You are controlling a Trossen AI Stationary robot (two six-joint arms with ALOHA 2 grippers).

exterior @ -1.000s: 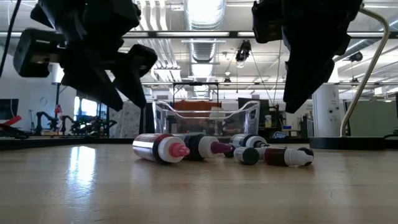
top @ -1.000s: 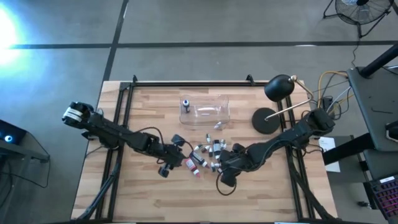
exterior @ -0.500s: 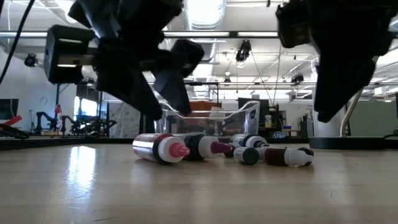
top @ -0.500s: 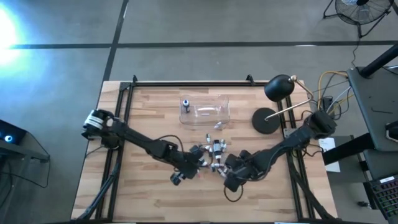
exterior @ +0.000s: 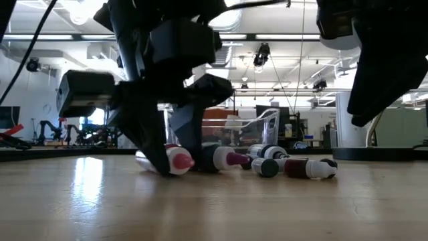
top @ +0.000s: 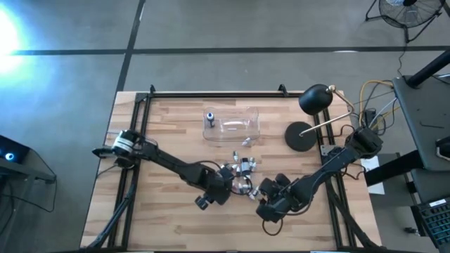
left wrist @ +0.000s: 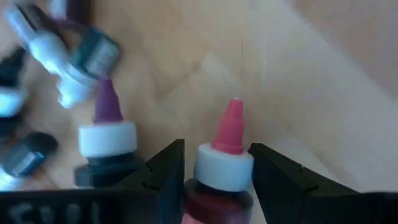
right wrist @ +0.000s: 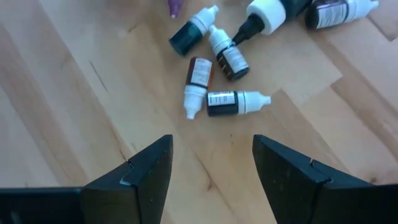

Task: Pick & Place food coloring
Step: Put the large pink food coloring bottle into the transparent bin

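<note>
1. We see the left gripper [left wrist: 214, 165] low on the table [top: 162, 126], fingers spread around the pink-tipped bottle [left wrist: 225, 152], not squeezing.
2. Right gripper [right wrist: 211, 163] spread, empty, hovering at 5 o'clock of the food coloring pile [top: 240, 172].
3. Clear box [top: 232, 124] at 12 o'clock of the pile.

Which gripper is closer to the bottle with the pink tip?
Left. The left gripper has its open fingers on either side of the pink-tipped bottle. The right gripper hovers apart, off to the side of the pile, open.
</note>
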